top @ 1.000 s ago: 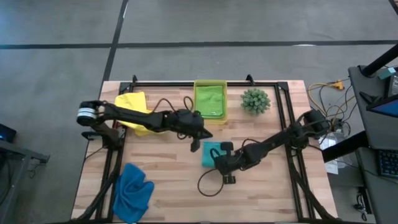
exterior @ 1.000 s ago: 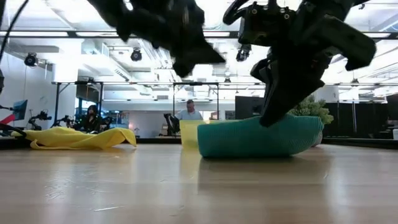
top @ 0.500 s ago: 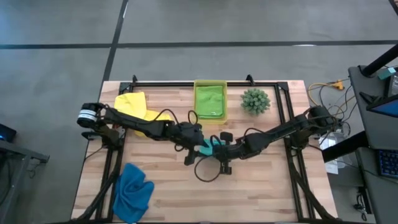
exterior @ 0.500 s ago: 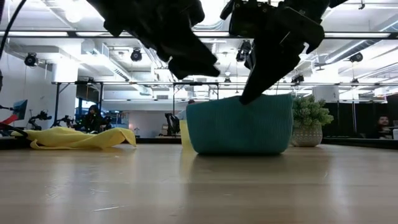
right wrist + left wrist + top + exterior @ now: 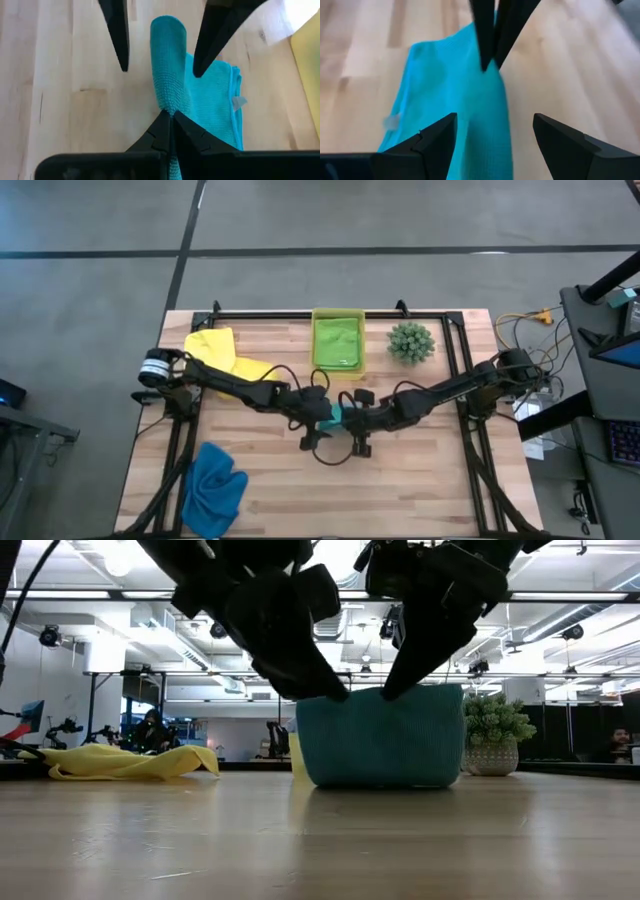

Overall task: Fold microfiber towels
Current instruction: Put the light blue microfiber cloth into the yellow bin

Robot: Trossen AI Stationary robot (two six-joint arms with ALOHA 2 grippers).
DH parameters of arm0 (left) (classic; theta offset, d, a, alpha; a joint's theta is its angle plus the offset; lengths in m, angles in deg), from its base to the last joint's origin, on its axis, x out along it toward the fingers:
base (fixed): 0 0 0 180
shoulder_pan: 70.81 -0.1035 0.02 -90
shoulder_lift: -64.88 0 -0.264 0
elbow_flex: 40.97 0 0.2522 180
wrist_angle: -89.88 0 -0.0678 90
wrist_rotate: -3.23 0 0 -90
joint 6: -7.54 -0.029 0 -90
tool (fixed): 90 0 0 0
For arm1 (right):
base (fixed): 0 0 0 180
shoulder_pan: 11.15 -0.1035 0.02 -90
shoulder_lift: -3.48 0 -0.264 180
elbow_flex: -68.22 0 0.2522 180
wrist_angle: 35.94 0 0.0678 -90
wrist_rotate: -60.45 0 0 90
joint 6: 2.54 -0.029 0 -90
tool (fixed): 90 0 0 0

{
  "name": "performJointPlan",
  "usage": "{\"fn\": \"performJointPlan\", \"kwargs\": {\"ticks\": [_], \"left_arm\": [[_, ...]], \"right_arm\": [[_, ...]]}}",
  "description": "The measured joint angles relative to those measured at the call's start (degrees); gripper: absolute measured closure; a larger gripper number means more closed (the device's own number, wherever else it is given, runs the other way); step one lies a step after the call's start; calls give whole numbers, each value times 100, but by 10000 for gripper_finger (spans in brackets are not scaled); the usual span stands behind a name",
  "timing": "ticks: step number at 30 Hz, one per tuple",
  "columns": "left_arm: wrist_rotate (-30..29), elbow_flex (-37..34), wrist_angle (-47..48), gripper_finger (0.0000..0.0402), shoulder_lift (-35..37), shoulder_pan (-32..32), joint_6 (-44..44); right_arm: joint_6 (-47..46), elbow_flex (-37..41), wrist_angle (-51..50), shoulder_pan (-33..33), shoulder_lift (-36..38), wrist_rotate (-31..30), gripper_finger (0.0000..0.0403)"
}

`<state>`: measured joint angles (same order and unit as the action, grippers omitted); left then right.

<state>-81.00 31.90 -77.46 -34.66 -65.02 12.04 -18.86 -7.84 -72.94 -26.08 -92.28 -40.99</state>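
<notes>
Your right gripper [image 5: 170, 117] is pinching the upper edge of the teal towel [image 5: 331, 416] at the table's [image 5: 430, 490] middle, fingers closed on it, while your left gripper [image 5: 492, 132] is straddling the same towel from the other side with its fingers spread apart. Around them, the yellow towel [image 5: 218, 350] is lying at the far left, the blue towel [image 5: 215, 488] near left, the plant [image 5: 411, 341] far right. The bin [image 5: 338, 315] is holding the lime green towel [image 5: 338, 343].

Yellow-green plastic bin [image 5: 338, 315] beside spiky green plant [image 5: 411, 341] on wooden table [image 5: 420, 470].
</notes>
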Motion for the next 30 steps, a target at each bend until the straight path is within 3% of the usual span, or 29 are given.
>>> {"fn": "performJointPlan", "kwargs": {"ticks": [4,8,15,17,24,30], "left_arm": [[-705,89,539,157,-34,152,-50],[-1241,77,524,195,-2,268,-92],[-1378,117,519,360,61,411,-243],[-1378,117,567,390,61,447,-252],[-1378,119,730,399,67,484,-198],[-1359,119,806,401,70,485,-53]], "right_arm": [[-17,0,41,32,0,3,394],[-15,0,114,69,0,137,394],[-12,-2,121,75,0,136,394],[-12,-2,125,75,0,135,394],[114,-7,197,75,9,90,390],[329,-7,592,62,184,92,334]]}}
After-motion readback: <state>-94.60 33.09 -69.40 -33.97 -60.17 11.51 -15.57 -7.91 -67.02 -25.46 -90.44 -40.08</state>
